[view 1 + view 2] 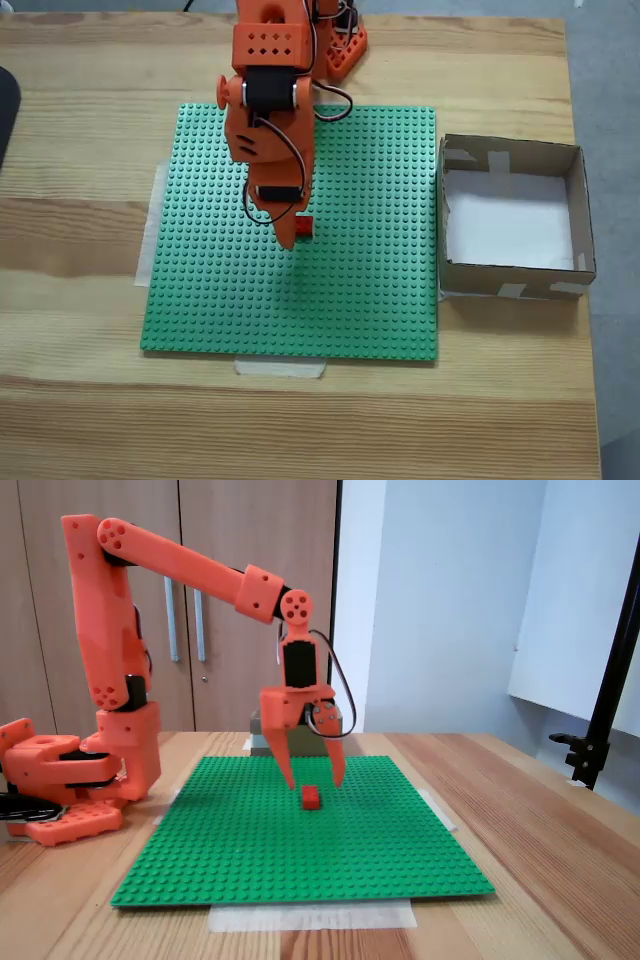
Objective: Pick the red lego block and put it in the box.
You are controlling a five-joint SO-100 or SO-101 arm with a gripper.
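Fixed view, block: the red lego block is small, rectangular, sitting on the green baseplate.
Jaws: the gripper is part open just above it.
Box: the box is brown cardboard, white floor.

The arm is built from bright orange plastic links, blocky and flat-sided, with rounded ends at the joints. Small dark screw holes are seen in clusters on the joint caps, and a grid of small holes is seen on the upper housing from above. Black servo bodies are set between the orange parts. Thin black cables are looped along the wrist. The gripper is ended by two tapered orange jaws. A wide orange base is seen.
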